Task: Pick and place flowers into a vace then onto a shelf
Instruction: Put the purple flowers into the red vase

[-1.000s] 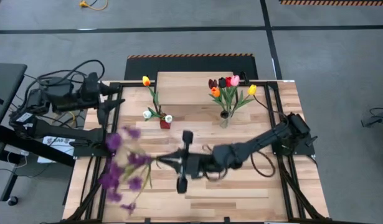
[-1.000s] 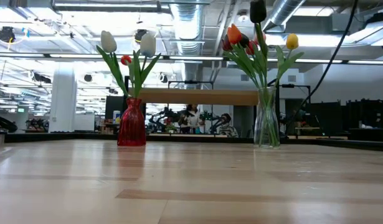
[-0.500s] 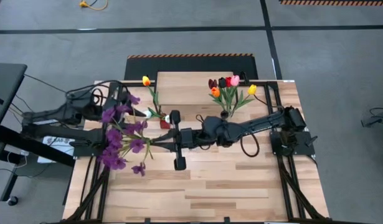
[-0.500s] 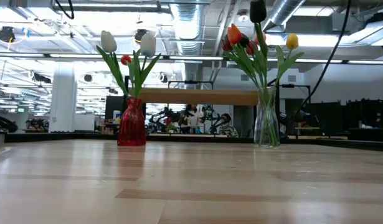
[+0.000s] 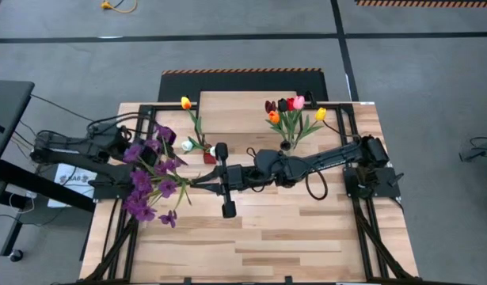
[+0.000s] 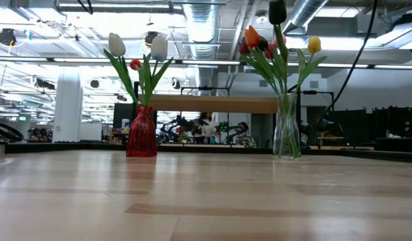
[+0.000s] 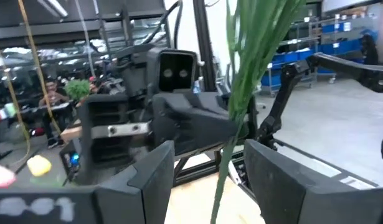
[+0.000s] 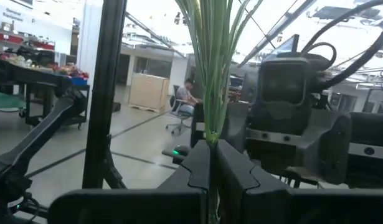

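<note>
Purple sprigs (image 5: 152, 178) on green stems are held out level above the left part of the wooden table (image 5: 306, 237), their blossoms spread over the table's left edge. The right gripper (image 5: 202, 181) is clenched on the stem ends, as the right wrist view confirms: its two dark fingers (image 8: 200, 168) are pressed together around a tight bundle of green stems (image 8: 210, 68). The right arm reaches across the table from its base on the right side. The left gripper (image 5: 126, 147) sits at the left edge of the table, close beside the blossoms; in the left wrist view its fingers (image 7: 157, 171) stand apart with a green stem (image 7: 241, 93) passing between them, and contact with either finger cannot be confirmed. Two vases stand on the table in front of the shelf (image 5: 251, 107), which occupies the far middle of the table. A red vase (image 6: 142, 132) holds white tulips (image 6: 116, 44) and a small red one. A clear glass vase (image 6: 287, 127) to its right holds tulips in orange, red, yellow and dark maroon (image 6: 277, 11). In the low view the shelf's plank (image 6: 212, 104) appears behind and between both vases. A seated person (image 8: 184, 93) is visible in the room beyond the table.
</note>
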Robot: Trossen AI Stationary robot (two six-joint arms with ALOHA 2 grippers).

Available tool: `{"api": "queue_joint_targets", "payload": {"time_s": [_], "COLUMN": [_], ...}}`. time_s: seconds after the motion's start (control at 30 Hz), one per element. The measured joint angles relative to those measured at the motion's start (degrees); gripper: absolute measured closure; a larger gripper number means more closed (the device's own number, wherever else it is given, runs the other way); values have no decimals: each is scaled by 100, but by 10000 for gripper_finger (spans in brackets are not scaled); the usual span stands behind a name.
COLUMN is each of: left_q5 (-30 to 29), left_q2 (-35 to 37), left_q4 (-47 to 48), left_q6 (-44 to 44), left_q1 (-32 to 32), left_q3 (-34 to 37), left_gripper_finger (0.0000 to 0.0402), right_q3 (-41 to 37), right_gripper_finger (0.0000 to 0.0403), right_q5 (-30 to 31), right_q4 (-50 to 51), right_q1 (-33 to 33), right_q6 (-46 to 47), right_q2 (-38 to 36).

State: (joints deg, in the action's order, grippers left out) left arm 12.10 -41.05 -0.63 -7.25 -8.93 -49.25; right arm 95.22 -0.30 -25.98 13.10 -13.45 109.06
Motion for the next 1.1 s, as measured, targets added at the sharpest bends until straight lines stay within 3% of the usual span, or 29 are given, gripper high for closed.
{"api": "queue_joint_targets", "payload": {"time_s": [0.27, 0.67, 1.1], "left_q5": [-37, 242, 27], "left_q2": [-374, -392, -400], "left_q4": [-630, -1068, -1388], "left_q6": [-118, -165, -73], "left_q1": [-225, -613, -688], "left_q3": [0, -2, -4], "left_gripper_finger": [217, 216, 216], "right_q3": [2, 7, 7], "right_gripper_finger": [401, 401, 401], "right_q5": [17, 197, 210], "right_q4": [54, 327, 457], "right_q1": [0, -11, -11], "right_q6": [0, 21, 55], "right_q2": [0, -2, -2]}}
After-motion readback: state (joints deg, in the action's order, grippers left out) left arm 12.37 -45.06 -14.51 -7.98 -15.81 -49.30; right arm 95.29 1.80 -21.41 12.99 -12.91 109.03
